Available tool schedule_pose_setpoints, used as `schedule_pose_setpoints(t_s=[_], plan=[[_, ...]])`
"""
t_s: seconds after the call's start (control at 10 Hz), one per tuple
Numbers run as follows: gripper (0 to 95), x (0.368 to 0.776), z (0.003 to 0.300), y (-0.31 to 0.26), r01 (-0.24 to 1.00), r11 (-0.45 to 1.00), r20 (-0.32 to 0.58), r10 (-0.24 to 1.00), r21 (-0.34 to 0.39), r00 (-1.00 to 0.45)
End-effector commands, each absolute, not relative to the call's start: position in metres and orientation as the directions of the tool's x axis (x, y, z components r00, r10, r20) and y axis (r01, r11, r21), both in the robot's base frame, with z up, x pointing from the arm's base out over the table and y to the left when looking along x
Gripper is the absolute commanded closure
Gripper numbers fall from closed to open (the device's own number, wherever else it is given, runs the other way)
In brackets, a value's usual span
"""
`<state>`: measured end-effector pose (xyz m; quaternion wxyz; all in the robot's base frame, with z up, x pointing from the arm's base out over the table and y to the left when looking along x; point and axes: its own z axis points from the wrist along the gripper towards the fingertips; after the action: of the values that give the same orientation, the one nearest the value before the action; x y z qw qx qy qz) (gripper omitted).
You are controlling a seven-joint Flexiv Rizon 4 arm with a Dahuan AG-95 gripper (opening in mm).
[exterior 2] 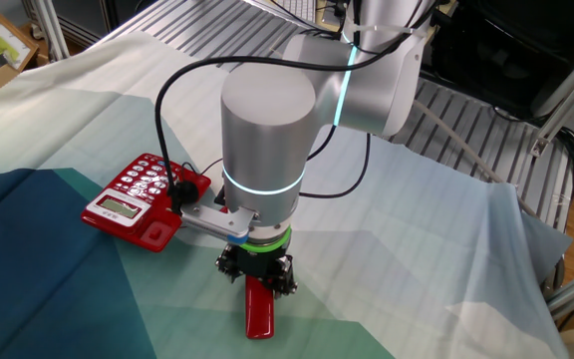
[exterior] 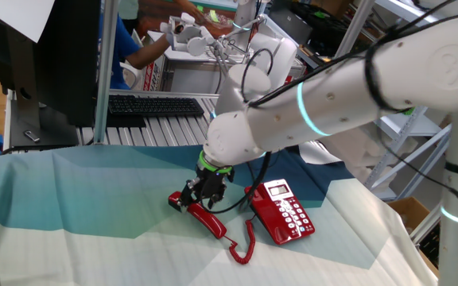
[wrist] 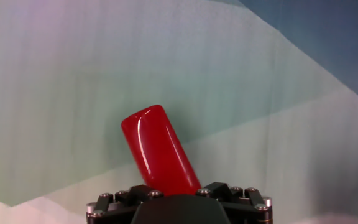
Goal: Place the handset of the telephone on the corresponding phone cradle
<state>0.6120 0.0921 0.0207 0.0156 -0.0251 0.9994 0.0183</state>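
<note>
Gripper (exterior: 199,193): points straight down over the handset; black fingers sit on either side of the red bar and appear closed against it, though the contact faces are hidden in every view.
Handset (exterior: 205,216): slim glossy red bar, lying low on the cloth under the gripper; in one fixed view it runs from upper left to lower right, one end under the fingers.
Handset, other fixed view (exterior 2: 260,307): rounded end projects toward the near edge from beneath the gripper (exterior 2: 255,271).
Handset, hand view (wrist: 159,149): rounded end extends up and left from between the finger mounts; whether it is lifted off the cloth cannot be told.
Cord (exterior: 243,242): red coil, curls on the cloth between handset and telephone.
Telephone (exterior: 281,210): red base with white buttons, just right of the handset in one fixed view, apart from it.
Phone cradle (exterior: 261,213): long red strip at the left side of the buttons, unoccupied.
Cloth (exterior: 94,191): teal and white, covers the table.
Keyboard (exterior: 156,105): black, far side, well apart.
</note>
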Motion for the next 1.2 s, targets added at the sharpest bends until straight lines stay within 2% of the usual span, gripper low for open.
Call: schedule_pose_setpoints(t_s=[0.1, 1.0, 1.2], plan=[[19.0, 0.611, 0.023, 0.091, -0.059, 0.998, -0.035, -0.058, 0.029, -0.998], [19.0, 0.607, 0.014, 0.086, -0.078, 0.996, -0.044, -0.076, 0.04, -0.996], [57.0, 0.607, 0.014, 0.086, -0.084, 0.995, -0.043, -0.082, 0.047, -0.996]])
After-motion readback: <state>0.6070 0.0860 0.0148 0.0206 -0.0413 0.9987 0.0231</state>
